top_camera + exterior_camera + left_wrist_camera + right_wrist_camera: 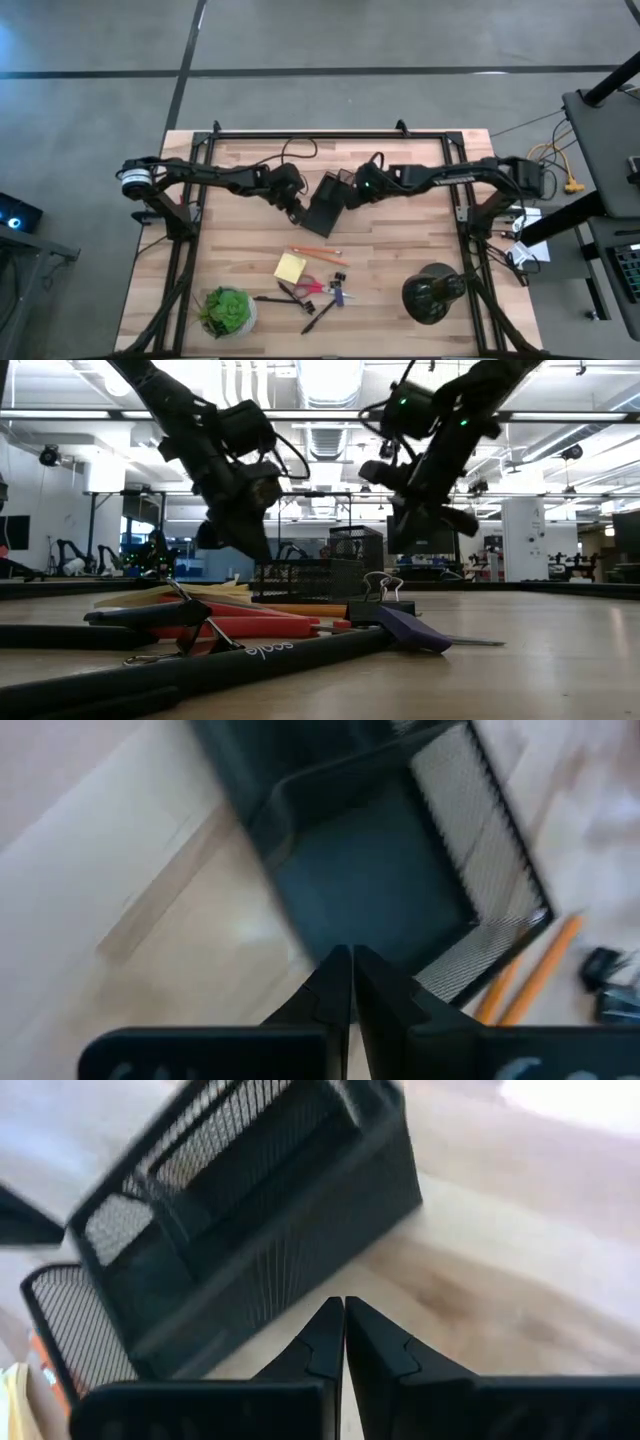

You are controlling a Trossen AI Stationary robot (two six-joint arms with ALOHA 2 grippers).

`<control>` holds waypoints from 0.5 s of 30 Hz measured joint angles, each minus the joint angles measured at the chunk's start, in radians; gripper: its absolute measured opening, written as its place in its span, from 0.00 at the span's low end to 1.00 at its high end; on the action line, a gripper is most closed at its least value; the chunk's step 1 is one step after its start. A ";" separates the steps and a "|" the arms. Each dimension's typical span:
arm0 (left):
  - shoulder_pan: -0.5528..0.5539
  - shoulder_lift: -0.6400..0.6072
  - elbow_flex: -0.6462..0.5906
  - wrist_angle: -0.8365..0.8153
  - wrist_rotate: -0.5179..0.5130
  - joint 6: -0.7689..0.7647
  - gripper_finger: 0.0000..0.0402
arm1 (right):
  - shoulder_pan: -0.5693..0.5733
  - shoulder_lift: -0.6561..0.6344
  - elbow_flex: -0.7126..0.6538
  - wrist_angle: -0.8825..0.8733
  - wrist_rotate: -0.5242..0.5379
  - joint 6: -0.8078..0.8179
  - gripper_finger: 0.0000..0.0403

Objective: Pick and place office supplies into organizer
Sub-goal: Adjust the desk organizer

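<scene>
The black wire-mesh organizer (pixel 325 206) stands on its base at the table's middle. My left gripper (pixel 297 207) is shut at the organizer's left side, its tips (pixel 350 955) over a low mesh wall. My right gripper (pixel 349 192) is shut at the organizer's far right corner, its tips (pixel 343 1306) by the upper part of a tall mesh wall. Near the front edge lie the office supplies: a yellow sticky-note pad (pixel 290 267), two orange pencils (pixel 316 252), red-handled scissors (pixel 310 288), black pens (pixel 318 317), clips and a small purple piece (pixel 338 296). My left gripper's shut fingertips (pixel 338 970) stand at the organizer's low mesh wall (pixel 470 945), slanting down from the table's left; I cannot tell whether they touch it. My right gripper's shut fingertips (pixel 330 1325) stand beside the organizer's tall wall (pixel 300 1270), slanting down from the right; I cannot tell whether they touch it.
A green potted plant (pixel 226 310) stands at the front left corner. A round black domed object (pixel 432 292) sits at the front right. Bare wood shows between the organizer and the supplies (pixel 400 250). In the low view the pens and scissors (pixel 230 628) lie close to the camera.
</scene>
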 joint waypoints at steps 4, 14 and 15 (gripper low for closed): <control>-0.006 0.000 -0.001 0.011 0.007 -0.019 0.00 | -0.038 0.057 0.079 -0.002 -0.030 -0.098 0.02; -0.016 0.031 -0.004 -0.079 -0.059 -0.022 0.00 | -0.055 0.166 0.338 -0.078 -0.036 -0.281 0.02; -0.017 0.024 -0.004 -0.105 -0.091 -0.021 0.00 | -0.055 0.166 0.350 -0.103 -0.022 -0.291 0.02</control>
